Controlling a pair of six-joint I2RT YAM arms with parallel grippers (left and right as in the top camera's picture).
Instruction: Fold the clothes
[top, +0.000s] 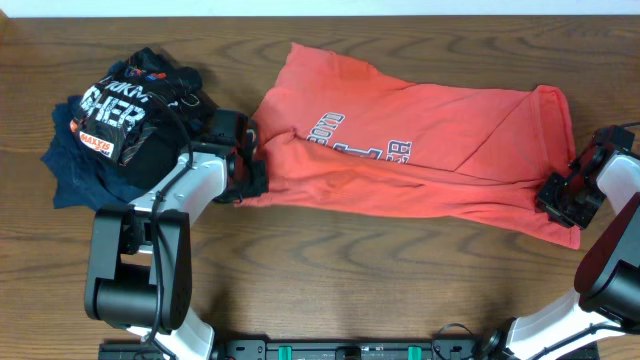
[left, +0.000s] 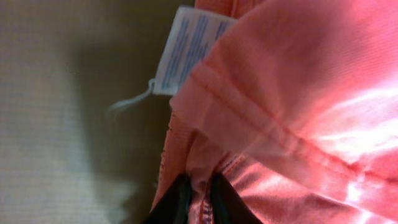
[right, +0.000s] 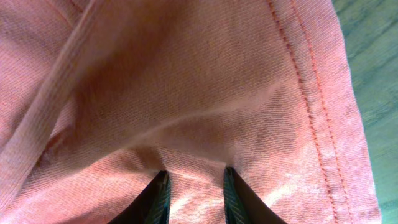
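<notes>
The coral-red T-shirt (top: 420, 150) lies across the middle of the table, partly folded over itself, with part of its dark-and-white chest print (top: 350, 140) showing. My left gripper (top: 246, 165) is at the shirt's left edge. In the left wrist view it (left: 199, 193) is shut on a fold of red cloth (left: 298, 93) near the white care label (left: 183, 46). My right gripper (top: 562, 196) is at the shirt's lower right corner. In the right wrist view its fingers (right: 196, 186) rest apart on the red cloth (right: 186, 93) beside the stitched hem (right: 317, 112).
A pile of a black garment with white lettering (top: 125, 115) on a navy blue garment (top: 70, 165) lies at the far left, close behind my left arm. Bare wooden table (top: 380, 270) runs along the front.
</notes>
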